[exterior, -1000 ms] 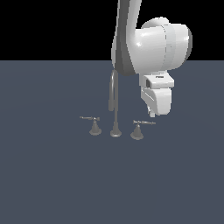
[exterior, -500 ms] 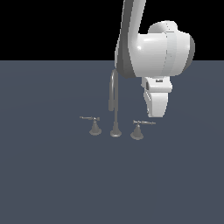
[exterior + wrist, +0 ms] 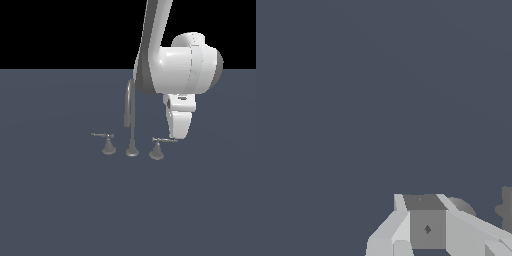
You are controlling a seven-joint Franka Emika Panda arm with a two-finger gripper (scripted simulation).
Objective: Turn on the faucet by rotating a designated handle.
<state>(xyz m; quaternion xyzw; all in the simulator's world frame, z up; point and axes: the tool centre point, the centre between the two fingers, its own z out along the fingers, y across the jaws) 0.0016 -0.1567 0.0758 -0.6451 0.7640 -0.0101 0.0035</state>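
The faucet (image 3: 131,120) is seen standing on the flat grey worktop (image 3: 60,200), its thin gooseneck spout rising from a round base. Two lever handles flank it: the twin handle (image 3: 106,142) on the exterior view's left, and the handle (image 3: 159,147) on the exterior view's right, its thin bar pointing toward that view's right. The end effector (image 3: 178,131) is held low, just beside the tip of that bar; contact cannot be confirmed. From the wrist view, pale finger housings (image 3: 426,225) are shown over bare worktop, with a grey shape at the edge. Whether the fingers are apart or together cannot be told.
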